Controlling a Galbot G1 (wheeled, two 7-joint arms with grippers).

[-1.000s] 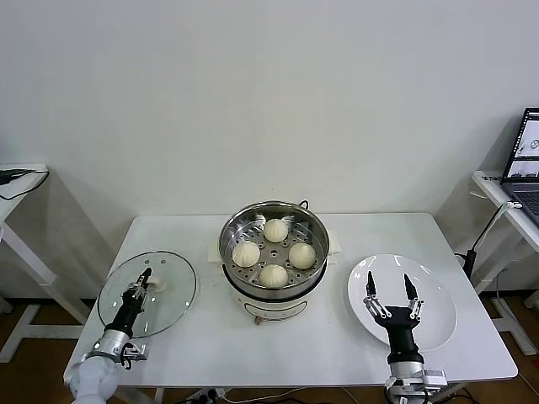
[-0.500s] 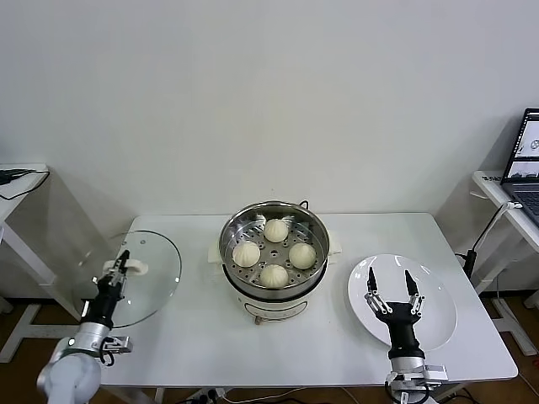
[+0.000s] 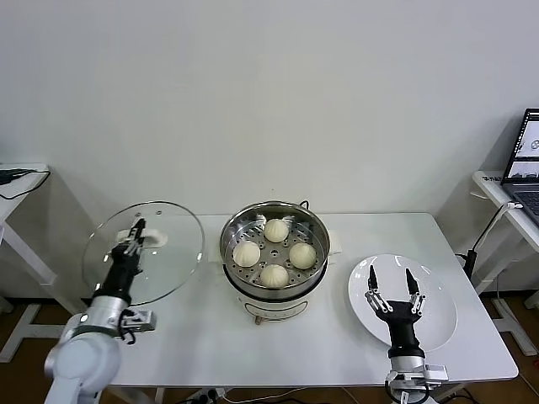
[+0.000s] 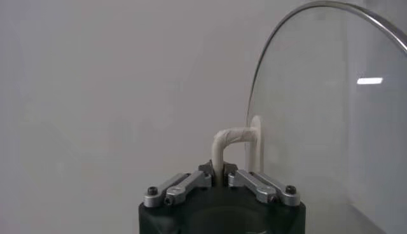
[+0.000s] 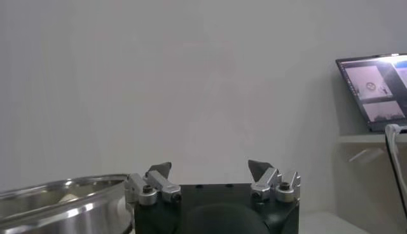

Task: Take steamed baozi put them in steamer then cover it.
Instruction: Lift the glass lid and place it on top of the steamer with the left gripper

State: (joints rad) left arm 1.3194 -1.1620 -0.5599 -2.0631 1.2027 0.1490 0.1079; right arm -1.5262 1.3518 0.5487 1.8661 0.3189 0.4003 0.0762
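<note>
Four cream-white baozi (image 3: 274, 252) sit in the shiny steel steamer (image 3: 233, 231) on its white pot base at the table's middle. My left gripper (image 3: 135, 235) is shut on the white handle (image 4: 230, 144) of the round glass lid (image 3: 168, 252) and holds the lid tilted in the air, left of the steamer. In the left wrist view the lid (image 4: 318, 114) stands on edge beyond the handle. My right gripper (image 3: 390, 280) is open and empty above the white plate (image 3: 438, 316). The steamer's rim (image 5: 57, 200) shows in the right wrist view beside my right gripper (image 5: 210, 170).
The white table (image 3: 337, 353) carries the steamer and the plate. A side table with a laptop (image 3: 524, 160) stands at the far right, another side table (image 3: 17, 181) at the far left. A white wall is behind.
My left gripper has lifted the glass lid off the table, tilted it up, and carried it higher and a little toward the steamer. The right arm has stayed in place.
</note>
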